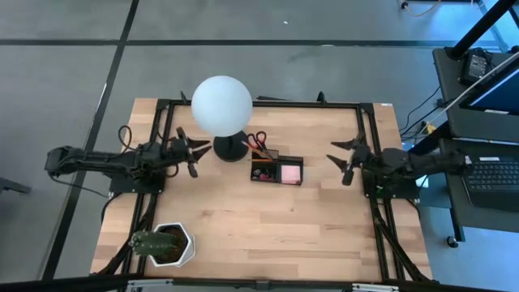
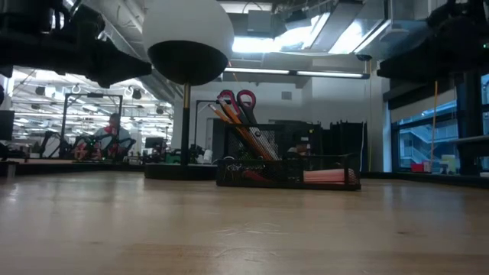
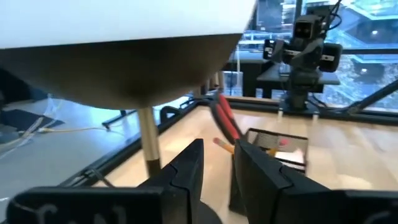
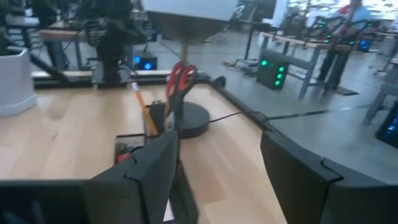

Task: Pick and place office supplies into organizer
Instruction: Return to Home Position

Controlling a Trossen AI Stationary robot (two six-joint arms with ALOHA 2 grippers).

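The black mesh organizer (image 1: 276, 169) stands at the table's middle, right of the lamp's base. Red-handled scissors (image 1: 258, 143) and orange pencils (image 2: 235, 126) stand slanted in its taller left compartment, handles up. A pink sticky-note pad (image 1: 290, 173) lies flat in its low right compartment. My left gripper (image 1: 195, 156) hovers at the table's left side beside the lamp base, mostly shut, with nothing between its fingers (image 3: 217, 152). My right gripper (image 1: 336, 161) hovers right of the organizer, open wide and empty (image 4: 217, 143). Both point level toward the organizer.
A white globe lamp (image 1: 221, 105) on a round black base (image 1: 229, 149) stands just left of the organizer, its globe overhanging my left gripper. A green plant in a white pot (image 1: 166, 244) sits at the near left. Bare wood lies between the organizer and the near edge.
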